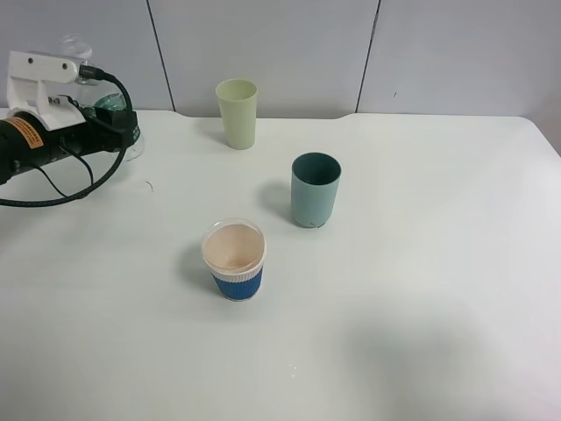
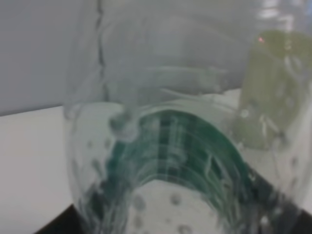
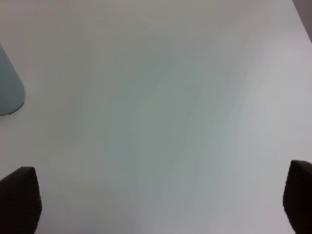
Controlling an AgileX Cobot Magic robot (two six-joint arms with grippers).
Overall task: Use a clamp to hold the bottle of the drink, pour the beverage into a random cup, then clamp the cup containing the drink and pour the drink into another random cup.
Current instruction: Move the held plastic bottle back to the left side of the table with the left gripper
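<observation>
- White tabletop (image 1: 421,289) under grey wall panels (image 1: 263,44), high camera: three cups stand upright, mouths up, well apart in the middle, probably so that one can be filled without wetting its neighbours. They are the teal tumbler (image 1: 316,189), the blue-banded cup (image 1: 233,257) nearer the front, and the pale yellow-green tumbler (image 1: 237,112) at the back
- Same view, far left edge: left hand (image 1: 110,114) clenched on the bottle (image 1: 131,145), well apart from every cup. The bottle's long axis is steep and leans a little; which end is the neck cannot be told. Judged a carrying hold, with no pour under way
- Left wrist view: the bottle fills the picture, its green label band arching across the clear wall, droplets inside. The liquid level is not readable. The pale yellow-green tumbler shows blurred through the plastic
- Right wrist view: right hand (image 3: 158,204) released, fingers spread wide over bare tabletop, grasping nothing. An edge of the teal tumbler shows at the side. Judged held ready for the cup step
</observation>
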